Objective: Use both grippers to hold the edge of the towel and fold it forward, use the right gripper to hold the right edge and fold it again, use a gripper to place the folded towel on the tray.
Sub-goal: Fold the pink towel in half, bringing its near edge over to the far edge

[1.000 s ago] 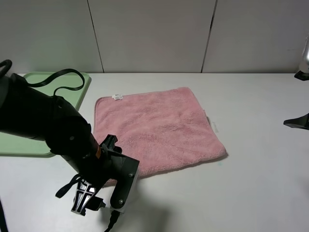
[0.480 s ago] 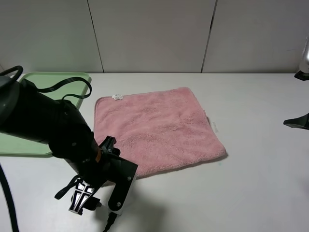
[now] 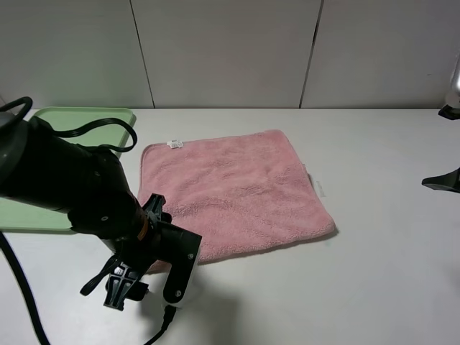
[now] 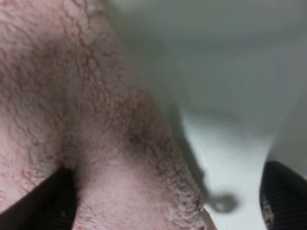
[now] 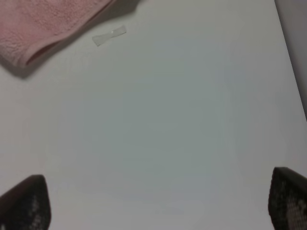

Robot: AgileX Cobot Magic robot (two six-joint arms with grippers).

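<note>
The pink towel (image 3: pixel 237 190) lies flat in the middle of the table, its white label (image 3: pixel 174 144) at the far left corner. My left gripper (image 3: pixel 159 260) is down at the towel's near left corner. In the left wrist view the left gripper (image 4: pixel 168 203) stands open: one finger (image 4: pixel 50 201) is against the fluffy cloth (image 4: pixel 96 120) and the other (image 4: pixel 285 191) is over bare table. My right gripper (image 3: pixel 442 181) hangs at the far right, away from the towel. The right gripper (image 5: pixel 156 201) is wide open over bare table, with a towel corner (image 5: pixel 43 24) beyond it. The light-green tray (image 3: pixel 36 215) lies at the left.
A small clear scrap (image 3: pixel 318 188) lies on the table by the towel's right edge, also seen as a scrap (image 5: pixel 109 35) in the right wrist view. The left arm's black cable (image 3: pixel 108 133) drapes over the tray. A grey panelled wall (image 3: pixel 230 50) runs behind the table.
My left gripper has shifted a little away from the table's front edge, onto the towel's near left corner, and its jaws have narrowed slightly. The right arm has not moved.
</note>
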